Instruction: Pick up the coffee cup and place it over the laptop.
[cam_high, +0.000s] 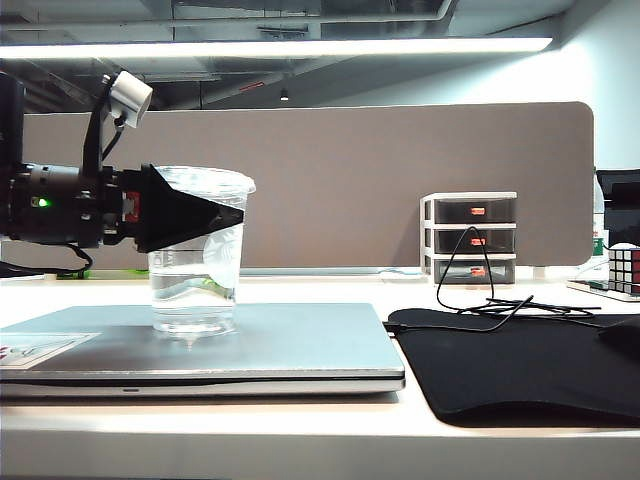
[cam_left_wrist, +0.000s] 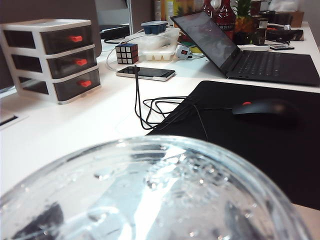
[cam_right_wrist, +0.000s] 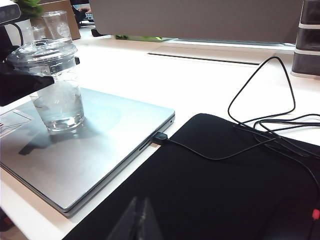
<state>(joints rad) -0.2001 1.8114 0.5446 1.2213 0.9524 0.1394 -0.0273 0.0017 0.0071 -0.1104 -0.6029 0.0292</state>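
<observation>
While the coffee cup (cam_high: 197, 255) stands upright on the closed laptop (cam_high: 290, 345), I see my left gripper (cam_high: 215, 215) jaws spread around it, unclenched; right gripper (cam_right_wrist: 135, 220) jaws are shut on nothing.

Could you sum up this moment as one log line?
cup: standing on laptop | left hand: open around cup | right hand: over black mat, shut on nothing

coffee cup (cam_high: 196, 255): clear glossy plastic | laptop (cam_high: 300, 350): smooth matt metal | mat (cam_high: 520, 365): matt black cloth
</observation>
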